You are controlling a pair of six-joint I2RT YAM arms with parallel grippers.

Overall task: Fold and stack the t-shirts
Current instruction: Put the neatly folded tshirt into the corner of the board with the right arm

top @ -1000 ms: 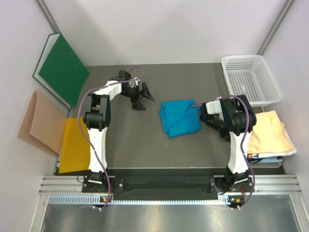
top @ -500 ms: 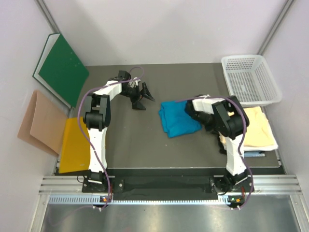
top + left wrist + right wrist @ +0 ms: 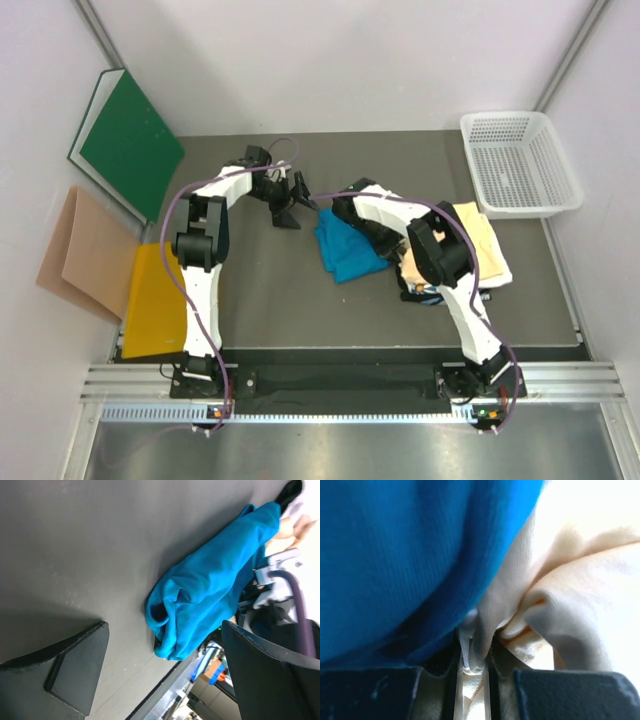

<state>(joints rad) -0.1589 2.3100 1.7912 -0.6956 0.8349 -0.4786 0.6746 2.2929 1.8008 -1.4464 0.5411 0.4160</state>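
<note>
Pinching a fold of the cream t-shirt point(image 3: 482, 238) in the right gripper point(image 3: 472, 662), fingers squeezed nearly shut on the cloth, right up against the blue t-shirt point(image 3: 345, 250). Holding the left gripper point(image 3: 297, 203) wide open with nothing in it, near the blue t-shirt's far left corner but not touching. Lying folded in the middle of the bench point(image 3: 270, 290), blue on the left, cream on the right, sides touching. Plenty of bare bench to the left and front; white basket point(image 3: 520, 165) at the far right corner.
</note>
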